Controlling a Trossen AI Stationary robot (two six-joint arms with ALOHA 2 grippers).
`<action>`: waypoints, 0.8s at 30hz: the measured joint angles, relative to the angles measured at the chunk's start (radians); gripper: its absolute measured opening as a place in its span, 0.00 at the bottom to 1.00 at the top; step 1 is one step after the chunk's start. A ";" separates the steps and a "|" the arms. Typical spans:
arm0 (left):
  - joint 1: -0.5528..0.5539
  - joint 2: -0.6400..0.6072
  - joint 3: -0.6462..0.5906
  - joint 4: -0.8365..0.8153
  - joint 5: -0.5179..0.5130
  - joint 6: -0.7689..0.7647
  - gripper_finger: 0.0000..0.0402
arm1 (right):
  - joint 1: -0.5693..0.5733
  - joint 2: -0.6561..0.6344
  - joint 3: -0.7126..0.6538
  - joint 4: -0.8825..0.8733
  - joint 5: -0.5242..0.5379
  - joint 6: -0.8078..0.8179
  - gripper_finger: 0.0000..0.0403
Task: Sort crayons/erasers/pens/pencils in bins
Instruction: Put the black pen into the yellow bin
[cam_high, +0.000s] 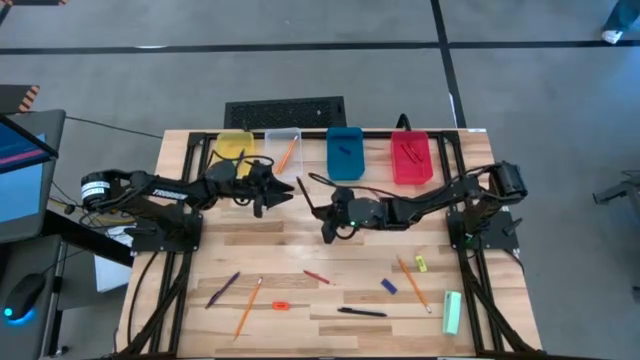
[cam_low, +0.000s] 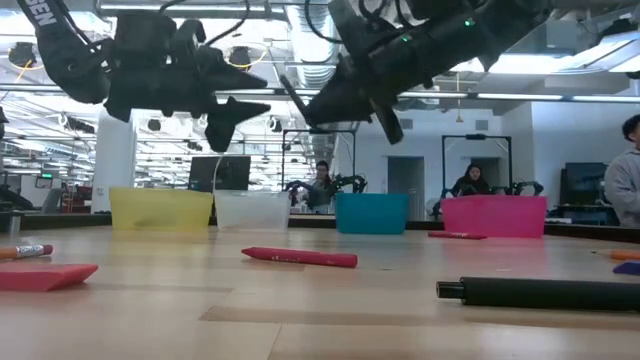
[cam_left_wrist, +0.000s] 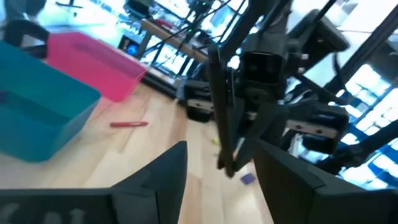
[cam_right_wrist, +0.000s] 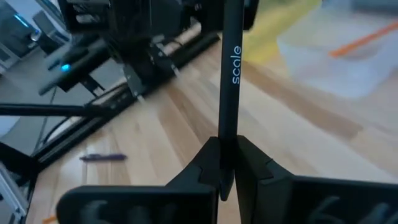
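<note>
My right gripper hangs above the table's middle, shut on a black pen lettered "scale". My left gripper is open just left of it, in front of the clear bin, and touches nothing. The left wrist view shows the pen beyond my open fingers. Yellow, clear, blue and red bins stand along the far edge. On the table lie a purple pen, a black pen, two pencils, a crayon and erasers. My right gripper pinches the black pen between its two fingers near one end of the shaft. The fingers come from the table's right and lie across the pen. Its long free part sticks out toward my left gripper. The pen is lifted clear of the table and tilted.
An orange pencil lies in the clear bin, a dark eraser in the blue one, crayons in the red one. A pale green bar lies near the right front corner. People sit in the room behind the table.
</note>
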 joint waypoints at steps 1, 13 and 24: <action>-0.003 0.000 0.004 0.000 0.000 -0.003 0.45 | -0.001 0.000 0.000 0.017 0.000 -0.014 0.09; -0.057 0.001 0.077 0.051 -0.061 0.041 0.45 | -0.011 -0.001 0.000 0.097 -0.002 -0.106 0.09; -0.061 0.003 0.099 0.081 -0.087 0.089 0.40 | 0.017 -0.001 0.001 0.109 -0.006 -0.160 0.08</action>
